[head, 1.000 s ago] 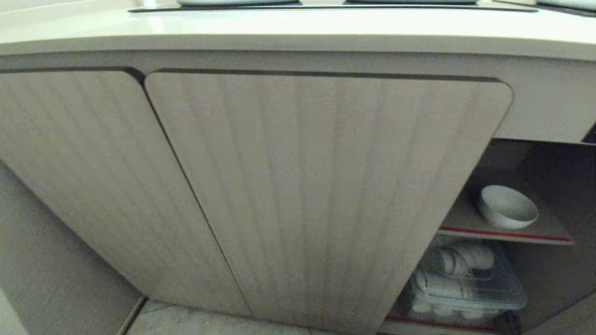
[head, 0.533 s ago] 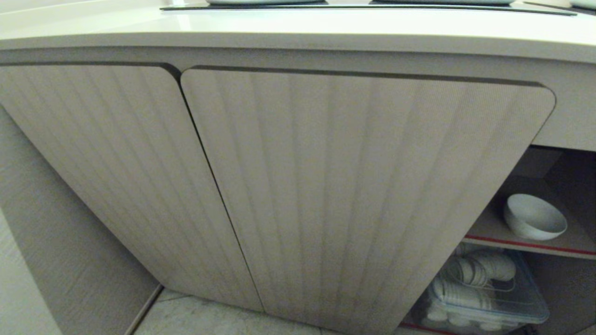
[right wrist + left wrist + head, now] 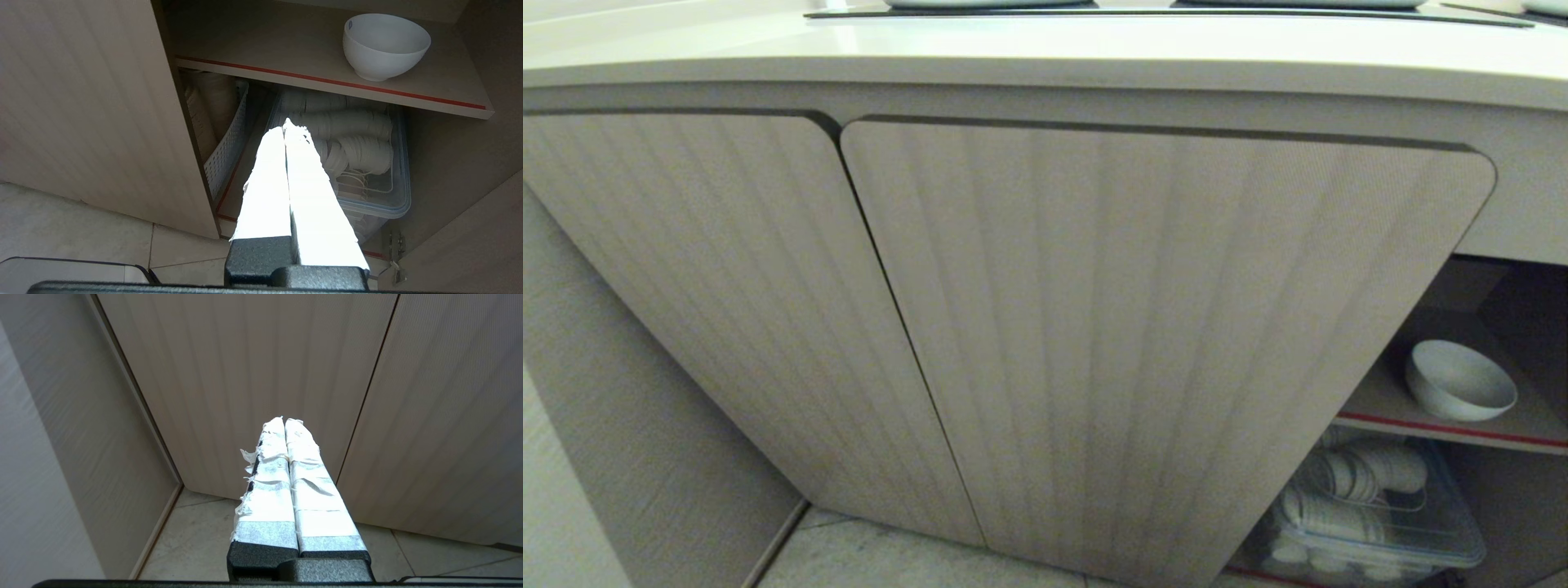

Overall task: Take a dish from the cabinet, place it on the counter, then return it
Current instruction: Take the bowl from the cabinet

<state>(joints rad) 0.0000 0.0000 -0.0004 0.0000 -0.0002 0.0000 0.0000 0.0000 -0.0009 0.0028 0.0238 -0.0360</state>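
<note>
Clear lidded tub [image 3: 1380, 523] of white cups [image 3: 359, 139]

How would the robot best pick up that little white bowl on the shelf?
Probably by the rim: the bowl stands upright and open on the upper shelf, near its red edge. Coming in from the open front, one finger inside and one outside the near wall, looks easiest. The right hand, shut now, is the closer one.
</note>
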